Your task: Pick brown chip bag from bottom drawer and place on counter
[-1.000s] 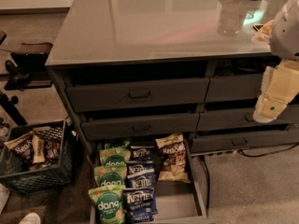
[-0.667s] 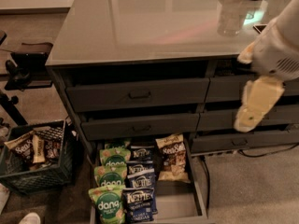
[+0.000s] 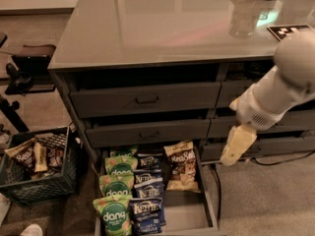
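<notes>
The brown chip bag (image 3: 181,165) lies in the right column of the open bottom drawer (image 3: 191,214), at its back, with tan ends and a dark middle. My gripper (image 3: 236,144) hangs from the white arm, to the right of the drawer and above its right wall. It is apart from the bag, which lies lower and to its left. The glossy grey counter (image 3: 162,23) spans the top of the cabinet.
Green "dang" bags (image 3: 117,193) and dark blue "Kettle" bags (image 3: 147,196) fill the drawer's left and middle columns. A dark crate (image 3: 35,167) with snack bags stands on the floor at left. A clear glass (image 3: 244,16) and a black marker card (image 3: 290,31) sit on the counter's right. A cable (image 3: 283,159) runs along the floor.
The arm has swung left and downward, bringing the gripper from beside the right drawer fronts to just above the bottom drawer's right edge. The bags have not moved.
</notes>
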### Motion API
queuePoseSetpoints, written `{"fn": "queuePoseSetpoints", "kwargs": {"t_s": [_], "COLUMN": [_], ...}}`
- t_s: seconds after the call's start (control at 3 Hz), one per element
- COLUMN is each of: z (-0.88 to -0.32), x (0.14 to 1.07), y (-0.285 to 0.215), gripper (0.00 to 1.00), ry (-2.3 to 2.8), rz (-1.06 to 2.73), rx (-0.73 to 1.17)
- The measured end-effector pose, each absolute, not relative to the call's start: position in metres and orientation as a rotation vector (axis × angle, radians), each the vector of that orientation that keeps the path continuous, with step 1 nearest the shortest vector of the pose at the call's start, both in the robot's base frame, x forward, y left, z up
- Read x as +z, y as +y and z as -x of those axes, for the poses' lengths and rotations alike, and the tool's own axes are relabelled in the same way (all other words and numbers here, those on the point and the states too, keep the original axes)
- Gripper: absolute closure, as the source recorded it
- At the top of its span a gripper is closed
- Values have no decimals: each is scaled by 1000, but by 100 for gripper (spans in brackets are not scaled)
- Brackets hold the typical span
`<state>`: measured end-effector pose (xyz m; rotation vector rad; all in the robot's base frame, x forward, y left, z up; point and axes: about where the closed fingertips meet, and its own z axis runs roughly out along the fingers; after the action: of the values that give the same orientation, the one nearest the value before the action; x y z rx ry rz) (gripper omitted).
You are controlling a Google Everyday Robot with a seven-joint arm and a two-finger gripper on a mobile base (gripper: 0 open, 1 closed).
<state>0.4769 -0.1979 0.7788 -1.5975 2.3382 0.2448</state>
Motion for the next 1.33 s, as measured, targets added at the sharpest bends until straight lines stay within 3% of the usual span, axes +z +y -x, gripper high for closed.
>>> {"fn": "queuePoseSetpoints", "kwargs": {"t_s": [0.33, 1.0, 1.33], "z": [-507, -510, -520], "x": [691, 650, 574], "y": [-212, -209, -212], "gripper": [0, 0, 0], "ry": [2332, 2353, 2389], "rz": [1535, 1506, 1427], "rx": [303, 345, 378]}}
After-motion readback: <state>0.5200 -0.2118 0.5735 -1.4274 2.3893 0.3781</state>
